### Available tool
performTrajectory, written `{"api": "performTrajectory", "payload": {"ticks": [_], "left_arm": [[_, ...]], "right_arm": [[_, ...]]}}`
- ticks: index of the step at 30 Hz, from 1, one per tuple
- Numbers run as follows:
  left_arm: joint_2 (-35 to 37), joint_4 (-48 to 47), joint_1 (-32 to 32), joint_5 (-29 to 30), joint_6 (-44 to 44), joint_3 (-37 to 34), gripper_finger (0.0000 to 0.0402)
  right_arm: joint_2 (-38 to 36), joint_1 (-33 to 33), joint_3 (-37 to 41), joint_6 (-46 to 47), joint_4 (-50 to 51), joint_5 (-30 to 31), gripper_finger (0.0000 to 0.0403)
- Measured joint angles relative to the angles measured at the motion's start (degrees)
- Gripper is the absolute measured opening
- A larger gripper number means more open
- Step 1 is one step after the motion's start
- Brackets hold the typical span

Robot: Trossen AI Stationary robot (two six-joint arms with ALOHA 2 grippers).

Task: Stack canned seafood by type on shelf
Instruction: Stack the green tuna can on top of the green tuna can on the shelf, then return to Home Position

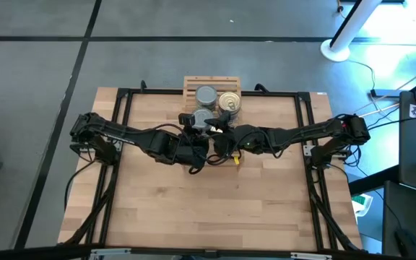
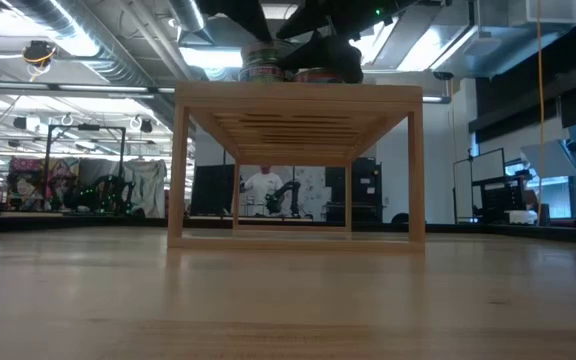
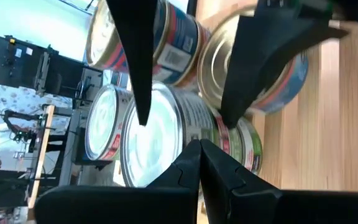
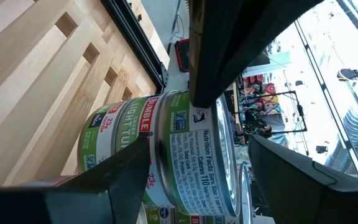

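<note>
1. Right end effector (image 4: 191, 155): fingers spread wide, straddling a green-labelled tuna can (image 4: 166, 155). One finger lies across the label, the other on the far side by the can's rim. Can't tell if the pads actually press the can.
2. Left end effector (image 3: 199, 155): clenched, fingertips touching, holding nothing. It sits just in front of the can cluster.
3. High view: both arms meet at tabletop (image 1: 193, 209) centre. The slatted wooden shelf (image 1: 211, 81) is at 12 o'clock from them, at the tabletop's far edge. Two can tops are exposed on it: silver-grey-topped can (image 1: 206, 94) at 9 o'clock of the gold-topped can (image 1: 230, 102). One more silver top shows just near-side of those, partly under the end effectors.
4. Left wrist view adds detail the high view lacks: silver-topped cans stacked with green labels (image 3: 148, 134), plus blue-and-red-labelled gold-rimmed cans (image 3: 166, 37) beside them, cans touching. The right arm's two dark fingers (image 3: 135, 56) drop in over that cluster.
5. Low view: shelf stands on four legs, with its slat deck raised above the tabletop. Cans sit on top under the dark end effectors, mostly hidden. A person shows far back in the room, seen through the shelf frame.
6. Right wrist view alone shows the shelf's slat gaps close up, beside the can.
</note>
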State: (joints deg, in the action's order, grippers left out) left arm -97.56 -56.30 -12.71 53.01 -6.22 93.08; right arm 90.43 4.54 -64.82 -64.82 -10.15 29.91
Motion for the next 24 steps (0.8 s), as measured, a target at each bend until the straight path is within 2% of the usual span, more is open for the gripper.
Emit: {"api": "performTrajectory", "payload": {"ticks": [10,24], "left_arm": [[0.0,-1.9,0.0,2.2,0.2,0.0,0.0005],[0.0,-1.9,-2.1,3.5,-1.2,0.0,0.0005]], "right_arm": [[0.0,1.6,0.0,-0.1,0.0,2.4,0.027],[-0.3,5.4,0.0,-0.1,0.1,11.5,0.027]]}}
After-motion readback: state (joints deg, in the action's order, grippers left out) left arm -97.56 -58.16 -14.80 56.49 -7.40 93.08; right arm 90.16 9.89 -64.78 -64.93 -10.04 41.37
